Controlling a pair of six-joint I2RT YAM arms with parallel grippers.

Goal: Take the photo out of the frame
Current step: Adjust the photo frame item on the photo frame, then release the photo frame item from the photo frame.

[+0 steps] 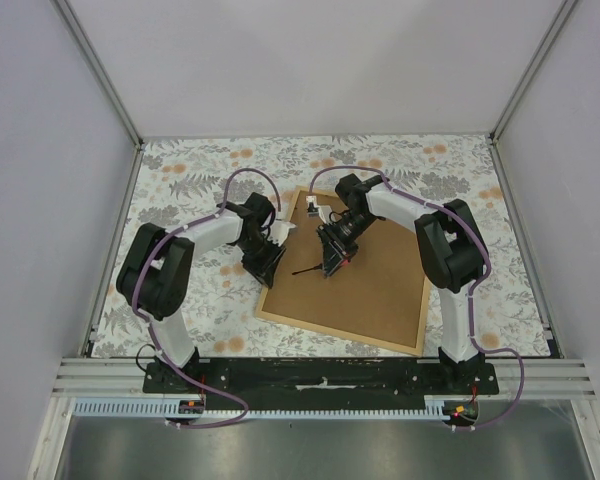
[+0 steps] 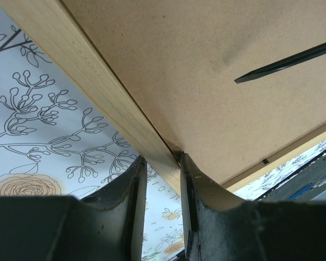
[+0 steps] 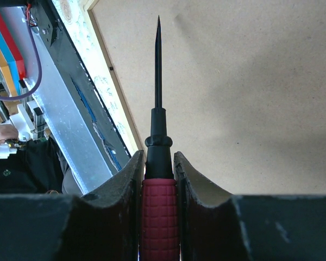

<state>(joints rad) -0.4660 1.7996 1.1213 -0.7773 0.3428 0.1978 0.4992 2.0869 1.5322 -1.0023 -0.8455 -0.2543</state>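
- The frame (image 1: 380, 290) (image 2: 217, 70) (image 3: 250, 98) lies flat on the table (image 1: 180, 170), back side up, so the brown board faces the top camera.
- It sits in the middle-to-right part of the flowered table cover, turned askew. One corner points to the far edge, and the near-right corner is close to the near edge, beside the base of the R arm.
- L gripper (image 1: 267, 262) (image 2: 162, 160) is at the frame's left side. In the wrist view the light wood rim (image 2: 87, 70) runs in between the two fingers (image 2: 135, 201), one outside the rim and one over the board, and they pinch it.
- R gripper (image 1: 332, 262) (image 3: 158, 155) is above the board, approx. at its far-left part, and is clenched on a tool (image 1: 308, 269) (image 3: 158, 125) w/ red ribbed handle and thin black pointed shaft.
- The tool's tip points toward the L gripper and hangs over bare board. I cannot tell if it touches.
- A small dark tab (image 2: 265, 161) (image 3: 110, 68) sits at the inner side of the rim on the near edge.
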